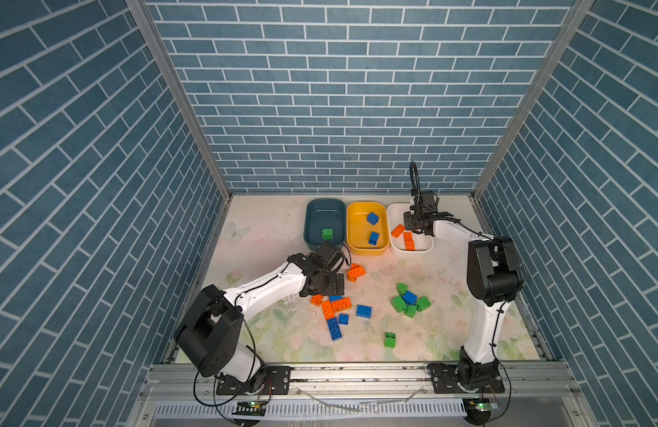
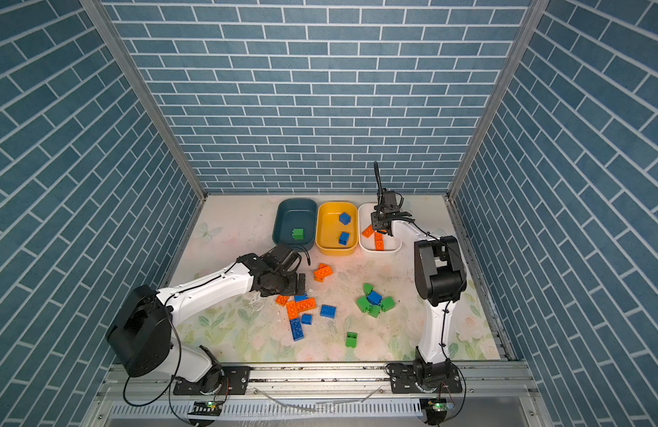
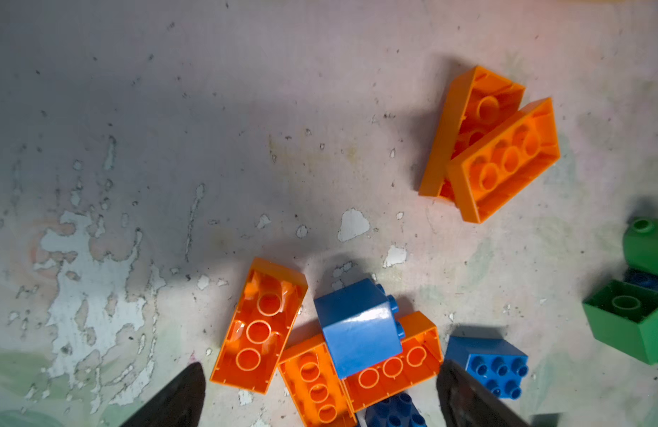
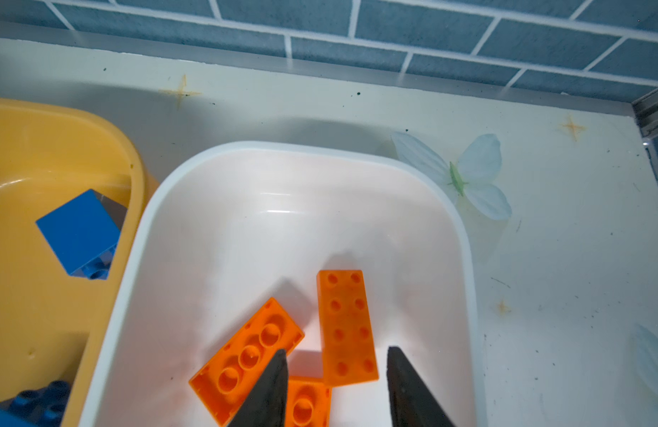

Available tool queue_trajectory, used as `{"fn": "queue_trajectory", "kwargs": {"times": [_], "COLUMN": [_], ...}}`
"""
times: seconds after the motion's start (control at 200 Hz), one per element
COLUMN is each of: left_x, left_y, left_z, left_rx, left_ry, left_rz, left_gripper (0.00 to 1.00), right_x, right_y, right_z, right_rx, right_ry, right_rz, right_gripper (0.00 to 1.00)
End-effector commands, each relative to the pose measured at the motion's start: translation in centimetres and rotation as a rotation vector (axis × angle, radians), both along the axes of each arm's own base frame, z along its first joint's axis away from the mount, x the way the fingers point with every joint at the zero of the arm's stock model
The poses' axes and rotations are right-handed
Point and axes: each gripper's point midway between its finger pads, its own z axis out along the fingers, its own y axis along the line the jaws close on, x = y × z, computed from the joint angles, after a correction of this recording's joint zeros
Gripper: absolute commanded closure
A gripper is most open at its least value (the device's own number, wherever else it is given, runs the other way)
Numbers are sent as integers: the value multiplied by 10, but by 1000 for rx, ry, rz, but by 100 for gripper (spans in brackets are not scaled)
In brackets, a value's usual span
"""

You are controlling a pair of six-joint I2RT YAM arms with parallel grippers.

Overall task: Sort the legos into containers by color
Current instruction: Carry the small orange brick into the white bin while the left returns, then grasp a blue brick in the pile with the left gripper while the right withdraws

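Observation:
My right gripper (image 4: 337, 349) hangs open over the white tub (image 1: 412, 252). An orange lego (image 4: 346, 325) lies loose between its fingers, beside two more orange ones (image 4: 246, 355). The yellow tub (image 1: 366, 207) holds two blue legos (image 1: 372, 218). In the dark teal tub (image 1: 325, 205) sits one green lego (image 1: 327, 233). My left gripper (image 3: 322, 366) stands open low over a heap of orange legos (image 3: 259, 325) with a blue lego (image 3: 359, 325) on top, touching none of them. Both grippers show in a top view: left (image 1: 335, 286), right (image 1: 418, 232).
On the mat lie an orange pair (image 1: 356, 273), more blue legos (image 1: 363, 310), a green cluster with one blue (image 1: 409, 301) and a lone green lego (image 1: 389, 339). The tubs stand in a row near the back wall. Brick walls close in three sides.

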Motion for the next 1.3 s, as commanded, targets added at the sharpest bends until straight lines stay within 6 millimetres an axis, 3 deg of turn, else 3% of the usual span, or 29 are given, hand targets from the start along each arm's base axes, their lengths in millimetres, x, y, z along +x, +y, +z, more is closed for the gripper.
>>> {"fn": "queue_trajectory", "kwargs": {"times": [0.0,0.205,0.275,0.325,0.345,0.54,0.645,0.73,1.02,1.295], "left_x": [-3,-4,-2,-3,-3,-5,-4,-3,0,4], "left_y": [-5,-14,-14,-14,-14,-20,-21,-23,-30,-37], "left_z": [1,-7,-9,-11,-11,-17,-21,-24,-37,-47], "left_rx": [22,39,48,54,58,77,87,87,100,113], "left_ry": [10,31,32,40,39,54,60,61,94,112], "left_rz": [11,0,3,10,19,9,16,22,6,-20], "left_gripper": [2,10,19,24,25,34,39,39,40,38], "right_x": [3,-27,-38,-46,-48,-76,-93,-106,-127,-131], "right_y": [0,22,26,24,22,2,-21,-26,-27,-25], "right_z": [27,57,64,69,71,93,94,92,80,84], "right_rx": [3,38,43,39,39,110,112,92,166,185], "right_ry": [-17,-51,-68,-85,-97,-207,-186,-151,-145,-157], "right_rz": [-26,47,60,43,28,-104,-231,-232,-234,-219], "right_gripper": [48,30,26,4,1,1,1,1,1,2]}}
